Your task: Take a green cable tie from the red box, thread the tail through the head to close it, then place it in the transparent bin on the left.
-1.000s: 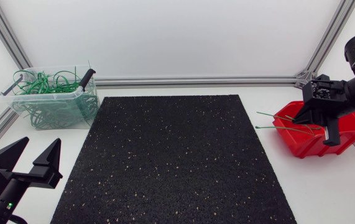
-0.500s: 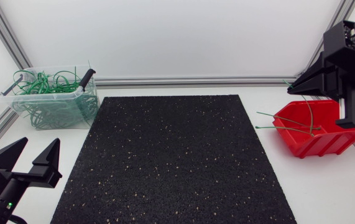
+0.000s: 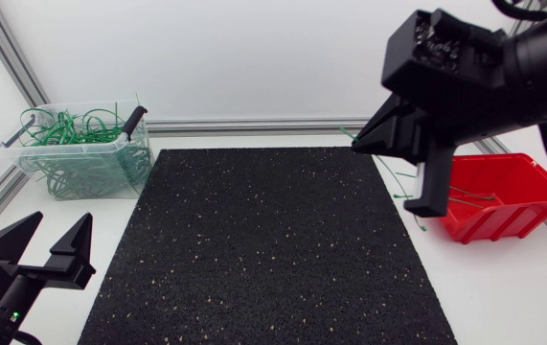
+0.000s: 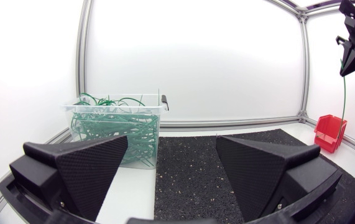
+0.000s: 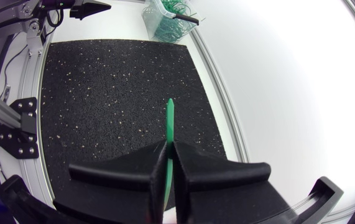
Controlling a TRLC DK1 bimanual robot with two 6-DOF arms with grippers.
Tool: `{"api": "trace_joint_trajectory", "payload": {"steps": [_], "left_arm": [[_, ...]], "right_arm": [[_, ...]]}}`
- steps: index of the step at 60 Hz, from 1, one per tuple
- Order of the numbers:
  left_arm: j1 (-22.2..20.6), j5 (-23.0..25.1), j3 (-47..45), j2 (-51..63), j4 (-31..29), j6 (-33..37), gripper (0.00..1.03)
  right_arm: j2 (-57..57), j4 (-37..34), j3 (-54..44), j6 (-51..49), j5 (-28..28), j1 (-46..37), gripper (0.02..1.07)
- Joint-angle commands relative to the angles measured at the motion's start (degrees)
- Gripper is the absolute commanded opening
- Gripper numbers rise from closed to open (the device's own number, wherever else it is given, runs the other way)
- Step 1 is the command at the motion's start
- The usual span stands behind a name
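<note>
My right gripper [image 3: 359, 144] hangs high over the right edge of the black mat [image 3: 263, 240], shut on a green cable tie [image 3: 346, 131]. In the right wrist view the green cable tie [image 5: 170, 121] sticks out ahead of the closed fingers of the right gripper [image 5: 170, 148]. From the left wrist view the right gripper [image 4: 351, 53] is up in the air with the tie [image 4: 345, 93] dangling below it. The red box [image 3: 508, 196] sits at the right with more green ties [image 3: 469, 198] in it. The transparent bin [image 3: 81, 158] stands at the back left. My left gripper [image 3: 59, 225] rests open at the front left.
The transparent bin [image 4: 118, 124] is full of closed green ties and has a black clip on its rim. The red box [image 4: 330, 132] stands beyond the mat's far right side. Aluminium frame rails run along the table's back and sides.
My right arm has risen out of the red box and swung left over the mat's edge, carrying a green tie. The left arm has not moved.
</note>
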Motion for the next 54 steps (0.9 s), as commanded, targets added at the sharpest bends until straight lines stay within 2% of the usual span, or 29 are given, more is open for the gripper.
{"api": "trace_joint_trajectory", "payload": {"steps": [1,15,27,29,35,38,42,47,54], "left_arm": [[-0.4,-0.1,-2.2,-0.2,-1.6,-0.8,0.99],[-0.6,-0.3,-2.2,0.0,-1.7,-0.8,0.99],[-0.9,-0.3,-2.2,0.1,-1.7,-0.8,0.99],[-1.0,-0.3,-2.2,0.1,-1.7,-0.8,0.99],[-1.1,-0.5,-2.2,0.1,-1.7,-0.8,0.99],[-1.1,-0.5,-2.2,0.1,-1.7,-0.8,0.99],[-1.2,-0.5,-2.2,0.1,-1.7,-0.8,0.99],[-1.5,-0.7,-2.2,0.2,-1.8,-0.8,0.99],[-1.8,-0.8,-2.2,0.3,-1.8,-0.8,0.99]], "right_arm": [[4.8,2.8,-3.6,4.6,1.3,2.4,0.08],[16.4,12.5,-4.6,8.8,1.9,6.0,0.08],[25.6,17.4,-2.6,11.4,1.8,8.3,0.1],[27.2,18.3,-2.3,11.7,1.8,8.5,0.17],[30.9,20.8,-2.2,13.0,1.5,8.8,0.47],[32.1,21.5,-2.2,13.5,1.5,8.9,0.56],[33.3,22.7,-2.2,13.8,1.0,9.0,0.58],[33.1,23.0,-2.7,13.9,-0.8,8.9,0.76],[30.5,23.1,-4.4,13.9,-2.4,8.6,0.77]]}}
